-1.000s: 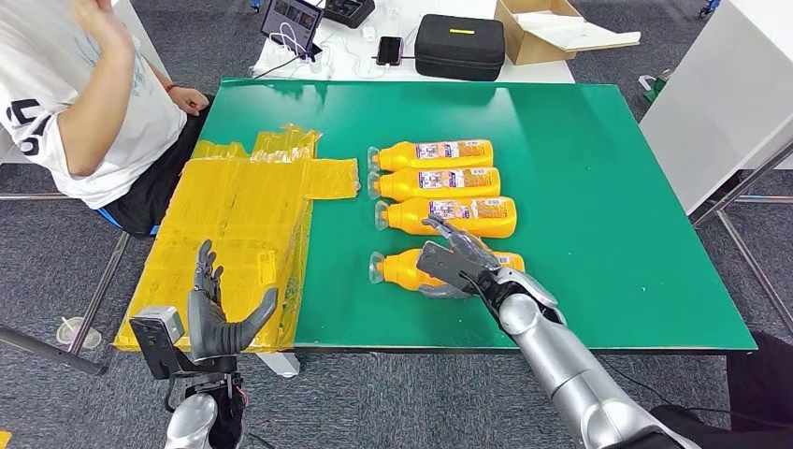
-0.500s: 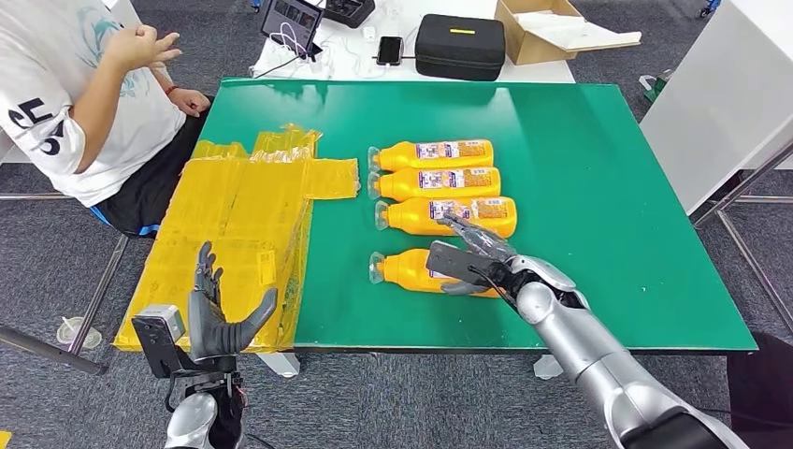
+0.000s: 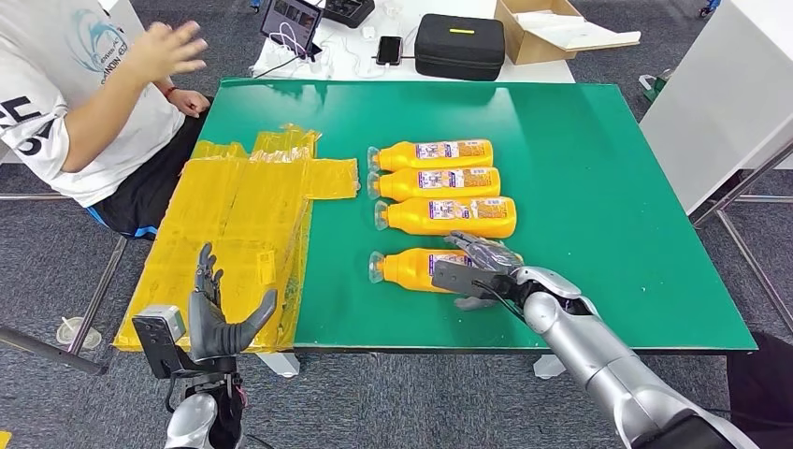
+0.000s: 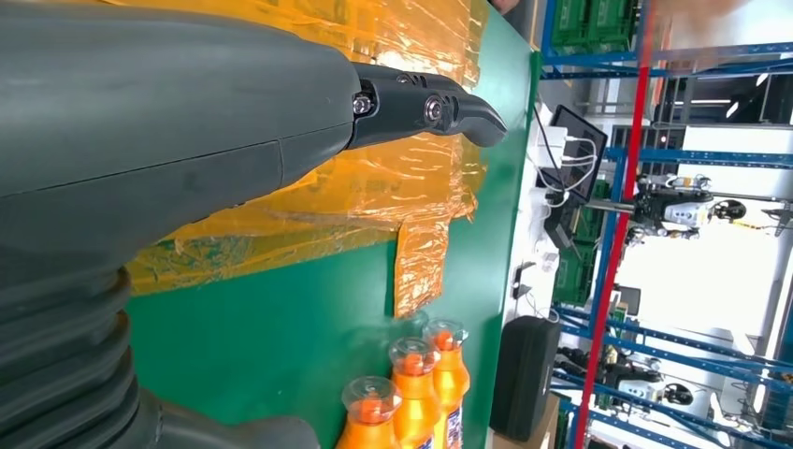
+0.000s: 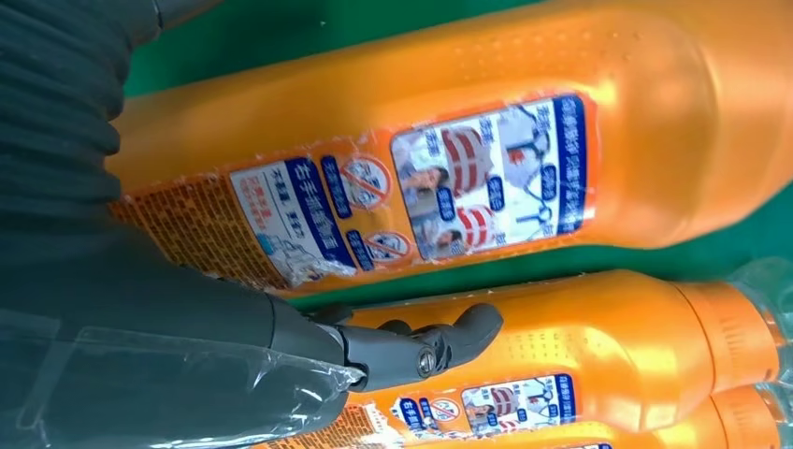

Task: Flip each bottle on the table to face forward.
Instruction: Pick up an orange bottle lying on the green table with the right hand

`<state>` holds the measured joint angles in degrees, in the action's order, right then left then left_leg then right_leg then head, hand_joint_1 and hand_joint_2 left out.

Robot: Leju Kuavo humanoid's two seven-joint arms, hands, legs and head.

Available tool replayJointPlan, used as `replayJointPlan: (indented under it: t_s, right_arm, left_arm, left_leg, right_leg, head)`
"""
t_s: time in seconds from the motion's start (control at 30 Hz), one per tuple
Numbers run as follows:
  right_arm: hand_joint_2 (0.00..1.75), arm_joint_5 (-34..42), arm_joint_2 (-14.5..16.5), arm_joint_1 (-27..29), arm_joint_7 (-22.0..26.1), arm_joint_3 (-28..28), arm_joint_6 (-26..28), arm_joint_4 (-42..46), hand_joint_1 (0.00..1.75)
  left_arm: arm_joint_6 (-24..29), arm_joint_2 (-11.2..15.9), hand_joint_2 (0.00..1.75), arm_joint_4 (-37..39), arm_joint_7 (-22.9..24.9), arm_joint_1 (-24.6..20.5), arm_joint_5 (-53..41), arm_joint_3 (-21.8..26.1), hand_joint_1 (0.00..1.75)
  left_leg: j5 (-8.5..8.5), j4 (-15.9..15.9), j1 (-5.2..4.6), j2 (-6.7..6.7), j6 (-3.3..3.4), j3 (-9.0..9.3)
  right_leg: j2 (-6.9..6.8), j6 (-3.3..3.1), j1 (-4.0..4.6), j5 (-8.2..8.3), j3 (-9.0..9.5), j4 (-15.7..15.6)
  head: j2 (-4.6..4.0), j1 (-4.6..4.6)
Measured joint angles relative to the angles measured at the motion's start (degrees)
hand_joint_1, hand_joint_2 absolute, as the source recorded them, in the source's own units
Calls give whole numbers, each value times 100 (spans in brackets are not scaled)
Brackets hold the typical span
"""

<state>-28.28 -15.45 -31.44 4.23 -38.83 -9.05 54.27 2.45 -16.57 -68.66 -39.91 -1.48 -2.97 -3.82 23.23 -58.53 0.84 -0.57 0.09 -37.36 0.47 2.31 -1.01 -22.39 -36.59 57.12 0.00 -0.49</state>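
Four orange bottles lie on their sides in a column on the green table point(image 3: 608, 178), caps to the left. The three far ones point(image 3: 435, 181) show white-and-blue labels. My right hand point(image 3: 482, 271) is open around the body of the nearest bottle point(image 3: 404, 268), fingers over its top and thumb at its near side. In the right wrist view that bottle point(image 5: 449, 178) shows its label, and a dark finger point(image 5: 439, 346) lies in the gap to its neighbour point(image 5: 617, 346). My left hand point(image 3: 215, 318) is raised and open in front of the table's left corner, holding nothing; its finger point(image 4: 421, 103) points over the yellow film.
Crinkled yellow film point(image 3: 243, 224) covers the table's left edge. A person point(image 3: 84, 103) sits at the far left with one hand raised. Behind the table are a black case point(image 3: 459, 45), a cardboard box point(image 3: 552, 28) and a tablet point(image 3: 292, 19). A white table point(image 3: 729, 94) stands at the right.
My right hand has come down around the nearest bottle, and part of its label now shows beside the hand. The person's raised hand moved. My left hand stayed still.
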Motion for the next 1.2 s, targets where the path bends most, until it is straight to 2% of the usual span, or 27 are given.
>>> replayJointPlan:
  t_s: [0.27,0.47,0.5,0.53,0.6,0.67,0.77,0.8,1.2]
  right_arm:
    - [175,-21,-197,-18,-104,-145,-170,10,0]
    - [175,-25,-554,-249,-257,-343,-772,78,0]
    - [175,-8,-621,-290,-280,-376,-850,91,5]
    - [175,9,-681,-319,-296,-405,-901,102,23]
    - [175,48,-782,-358,-331,-460,-975,129,98]
    - [175,115,-878,-410,-392,-537,-1076,185,151]
    - [175,248,-1034,-524,-502,-688,-1227,300,172]
    - [175,289,-1074,-564,-531,-738,-1254,330,174]
    - [175,515,-1149,-743,-586,-1272,-1066,339,175]
  left_arm:
    - [13,0,175,45,19,1,2,0,0]
    - [13,0,175,76,34,0,42,4,0]
    - [13,0,175,85,37,1,54,7,0]
    - [13,0,175,92,38,1,62,10,0]
    - [10,0,175,101,40,2,75,18,0]
    - [-2,-1,175,113,41,1,111,24,0]
    - [-28,-7,175,146,42,1,176,28,0]
    - [-40,-14,175,157,41,0,190,28,0]
    - [-83,-62,175,252,21,-48,295,31,0]
  left_leg:
    - [0,-1,-2,-2,1,2]
    - [-1,-1,-3,-3,1,2]
    - [-1,-1,-3,-3,1,2]
    - [-1,-1,-3,-3,1,1]
    - [-1,-1,-3,-3,1,0]
    - [0,-1,-3,-2,2,0]
    - [0,-1,-3,-2,1,-1]
    - [0,-1,-2,-2,1,-1]
    - [0,-1,-2,-1,1,-1]
  right_leg:
    - [-1,0,-3,0,4,0]
    - [-2,1,-4,1,6,0]
    - [-2,1,-4,1,6,0]
    - [-2,1,-4,1,6,0]
    - [-1,1,-3,1,5,0]
    - [0,2,-3,2,4,0]
    - [-2,2,-2,1,4,0]
    - [-2,2,-2,1,4,0]
    - [-1,2,-2,1,4,0]
  head:
    - [0,1]
    - [1,0]
    - [1,1]
    - [1,0]
    - [0,0]
    - [0,-1]
    - [0,-1]
    - [0,0]
    - [0,0]
